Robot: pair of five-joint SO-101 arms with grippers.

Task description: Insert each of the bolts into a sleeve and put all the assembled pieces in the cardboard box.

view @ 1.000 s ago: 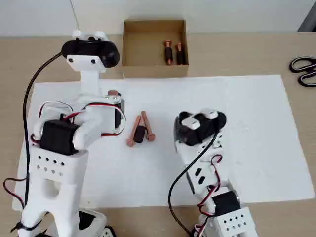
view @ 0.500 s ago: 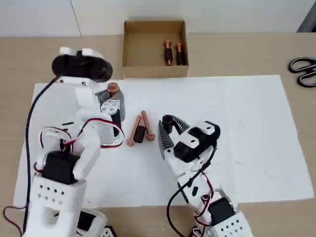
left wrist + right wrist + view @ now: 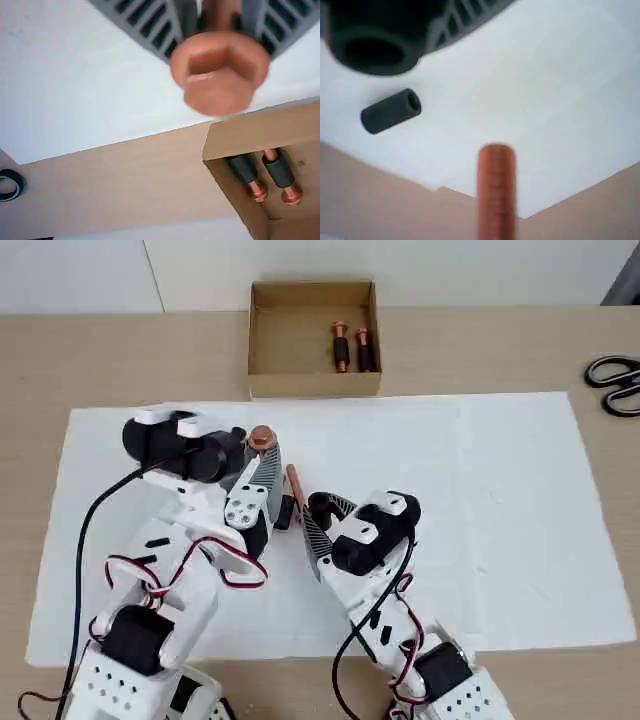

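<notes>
The left tool [image 3: 216, 14] is clamped on a bolt [image 3: 217, 72] above the white sheet [image 3: 500, 490], near the middle of the counter [image 3: 100, 350]. Just beside it, the right tool [image 3: 318, 520] grips a black sleeve [image 3: 370, 47]. A loose bolt [image 3: 296, 483] and a loose sleeve [image 3: 390, 111] lie on the sheet close by. Two assembled pieces [image 3: 341, 345] lie in the cardboard box [image 3: 300, 386] at the far edge.
</notes>
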